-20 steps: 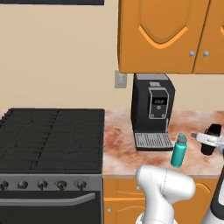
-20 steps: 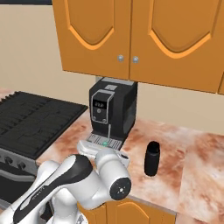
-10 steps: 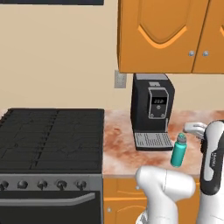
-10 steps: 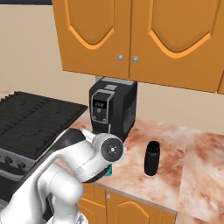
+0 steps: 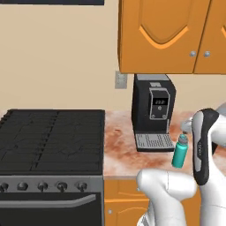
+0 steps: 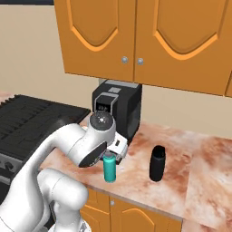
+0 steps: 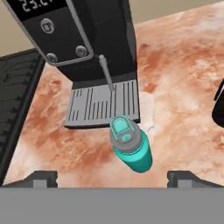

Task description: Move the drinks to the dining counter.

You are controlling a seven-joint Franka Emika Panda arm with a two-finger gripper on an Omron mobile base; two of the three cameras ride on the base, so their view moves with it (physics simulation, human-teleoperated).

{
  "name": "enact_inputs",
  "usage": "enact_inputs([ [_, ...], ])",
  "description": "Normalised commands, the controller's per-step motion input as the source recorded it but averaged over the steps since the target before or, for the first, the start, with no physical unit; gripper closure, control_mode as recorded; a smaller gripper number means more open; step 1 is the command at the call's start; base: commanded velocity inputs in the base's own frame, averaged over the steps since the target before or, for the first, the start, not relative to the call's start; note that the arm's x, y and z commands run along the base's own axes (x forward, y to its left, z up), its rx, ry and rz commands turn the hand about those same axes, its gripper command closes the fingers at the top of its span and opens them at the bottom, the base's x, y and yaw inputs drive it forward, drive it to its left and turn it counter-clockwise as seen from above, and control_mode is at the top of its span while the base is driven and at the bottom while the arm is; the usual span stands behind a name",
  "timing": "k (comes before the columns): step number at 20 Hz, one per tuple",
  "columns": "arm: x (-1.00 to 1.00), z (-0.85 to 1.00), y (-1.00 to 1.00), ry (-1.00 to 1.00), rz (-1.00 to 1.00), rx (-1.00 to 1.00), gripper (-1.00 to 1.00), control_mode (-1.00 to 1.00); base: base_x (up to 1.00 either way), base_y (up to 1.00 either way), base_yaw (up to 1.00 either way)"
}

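A teal bottle with a grey cap [image 7: 131, 148] stands upright on the marbled worktop in front of the coffee machine's drip tray. My gripper [image 7: 113, 178] hangs above it, open, with one fingertip [image 7: 43, 176] on either side of the bottle and well apart from it. In the right base view the hand [image 6: 116, 152] sits just over the teal bottle [image 6: 109, 167], and the black flask [image 6: 157, 163] stands to its right. The left base view shows the teal bottle [image 5: 179, 152] beside my forearm. The flask's edge [image 7: 218, 107] shows at the right of the hand view. The dining counter is out of view.
A black coffee machine [image 6: 117, 108] stands at the back of the worktop [image 6: 199, 167], its drip tray [image 7: 103, 104] and spout close behind the bottle. A black stove [image 5: 48, 139] lies to the left. Orange wall cabinets [image 6: 149, 38] hang overhead.
The arm has swung up and over, bringing the hand from beside the teal bottle to just above it. The jaws stayed open and the bottle and flask have not moved.
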Motion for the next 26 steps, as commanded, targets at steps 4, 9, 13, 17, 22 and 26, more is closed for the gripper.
enact_inputs([
  [4,0.0,-0.09,0.0,0.2,-0.02,-0.26,-1.0,-1.0,0.0,0.0,0.0],
  [9,0.01,-0.08,0.0,0.14,0.0,-0.14,-1.0,-1.0,0.0,0.0,0.0],
  [13,0.07,-0.13,0.0,0.04,0.0,-0.01,-1.0,-1.0,0.0,0.0,0.0],
  [17,0.09,-0.12,0.01,0.0,0.0,0.0,-1.0,-1.0,0.0,0.0,0.0],
  [22,0.15,-0.15,0.04,0.0,0.0,0.0,-1.0,-1.0,0.0,0.0,0.0],
  [26,0.19,-0.17,0.01,0.0,0.0,0.0,-1.0,-1.0,0.0,0.0,0.0],
])
